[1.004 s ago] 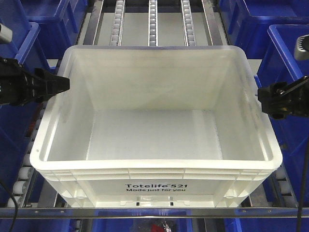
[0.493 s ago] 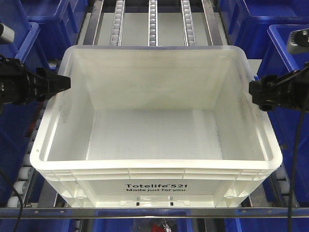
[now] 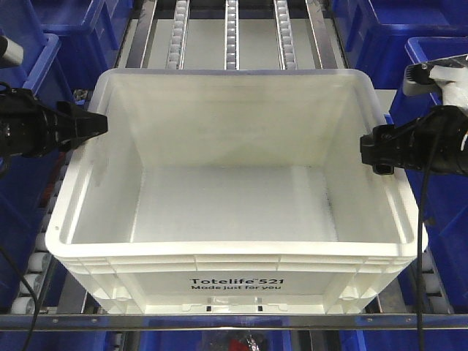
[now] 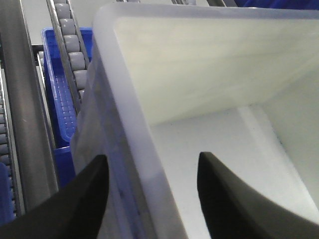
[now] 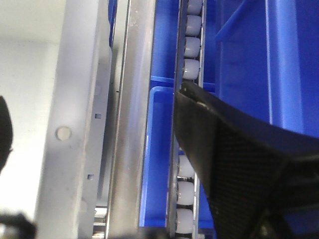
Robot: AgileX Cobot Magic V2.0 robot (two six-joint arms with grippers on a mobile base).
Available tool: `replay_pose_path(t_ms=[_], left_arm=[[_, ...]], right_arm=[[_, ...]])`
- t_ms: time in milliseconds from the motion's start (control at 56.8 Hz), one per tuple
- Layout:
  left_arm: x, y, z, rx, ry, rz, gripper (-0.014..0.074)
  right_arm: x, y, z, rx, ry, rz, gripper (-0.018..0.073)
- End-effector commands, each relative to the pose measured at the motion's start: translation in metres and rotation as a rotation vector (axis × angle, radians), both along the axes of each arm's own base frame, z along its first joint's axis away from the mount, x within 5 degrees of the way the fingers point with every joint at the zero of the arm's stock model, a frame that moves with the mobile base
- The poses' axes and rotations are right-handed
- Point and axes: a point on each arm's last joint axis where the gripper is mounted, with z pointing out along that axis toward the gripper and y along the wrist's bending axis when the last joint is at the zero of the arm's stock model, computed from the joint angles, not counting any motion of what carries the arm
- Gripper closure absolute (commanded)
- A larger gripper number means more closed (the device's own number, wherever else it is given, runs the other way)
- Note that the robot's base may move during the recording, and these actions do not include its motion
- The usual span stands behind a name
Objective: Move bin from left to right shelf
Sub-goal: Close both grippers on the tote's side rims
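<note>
A white bin [image 3: 234, 257] printed "Totelife 521" sits on the roller shelf [image 3: 231, 33] between blue bins [image 3: 439, 80] as a two-armed robot lines up to lift it. The left claw [image 3: 97, 126] stands open astride the bin's left wall toward the back corner. One finger [image 4: 84, 199] is outside and the other inside, and neither presses on the plastic. The right claw [image 3: 371, 150] sits at the right rim, also spread wide and holding nothing. Its wrist view shows one black finger over the shelf rail [image 5: 127, 124] and rollers [image 5: 191, 45]. Whether the other finger has cleared the wall is not plain.

The step in hand appears to be taking hold of both side walls. To do it well, each claw likely needs the rim [image 4: 124, 99] seated deep between its fingers. Both should then close squarely and together, so the bin does not skew on the rollers. The two holds look slightly unmatched front to back, the left being nearer the back, so the lift would have to be even to keep the bin level.

The left arm [image 3: 22, 135] and right arm [image 3: 439, 139] come in angled downward from the sides. Their wrists point inward toward each other across the open bin.
</note>
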Motion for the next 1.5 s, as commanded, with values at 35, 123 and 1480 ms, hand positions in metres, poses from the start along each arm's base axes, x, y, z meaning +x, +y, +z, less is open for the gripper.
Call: replay_pose_path(t_ms=[35,123,1480], left_arm=[[0.004,-0.002,0.016,-0.055,-0.051,0.024,0.021],[0.007,-0.003,0.011,-0.062,-0.03,0.018,0.021],[0.006,-0.01,0.007,-0.112,0.01,-0.05,0.0272]], right_arm=[[0.004,0.0,0.021,0.027,-0.128,0.009,-0.0029],[0.004,0.0,0.021,0.027,-0.126,0.009,-0.0029],[0.005,0.002,0.019,0.049,-0.11,0.005,-0.0023]])
